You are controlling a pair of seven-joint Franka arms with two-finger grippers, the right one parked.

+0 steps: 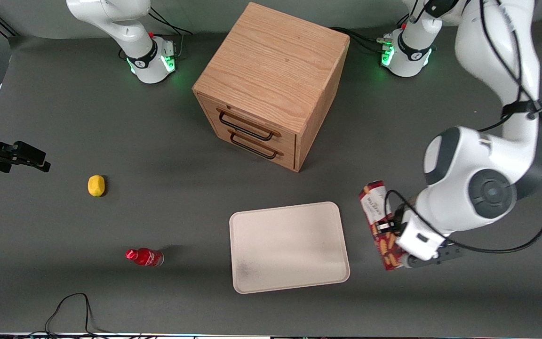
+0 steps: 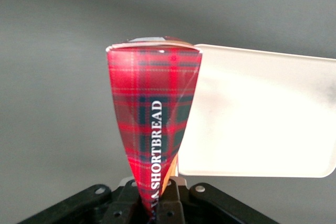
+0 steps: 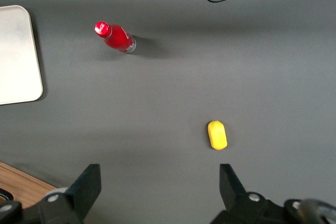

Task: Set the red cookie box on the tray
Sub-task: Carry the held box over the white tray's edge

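At the lower right of the front view, the gripper (image 1: 392,234) is clamped on the red cookie box (image 1: 378,212), which lies just beside the tray's (image 1: 290,278) short edge, toward the working arm's end. In the left wrist view the box (image 2: 152,129) rises from between the fingers, overlapping the tray (image 2: 262,124).

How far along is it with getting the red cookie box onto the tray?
Done: the end effector has shut on the red cookie box. In hand: the box is held beside the tray, toward the working arm's end of the table. Left: carrying it over and setting it on the tray, which has nothing on it.
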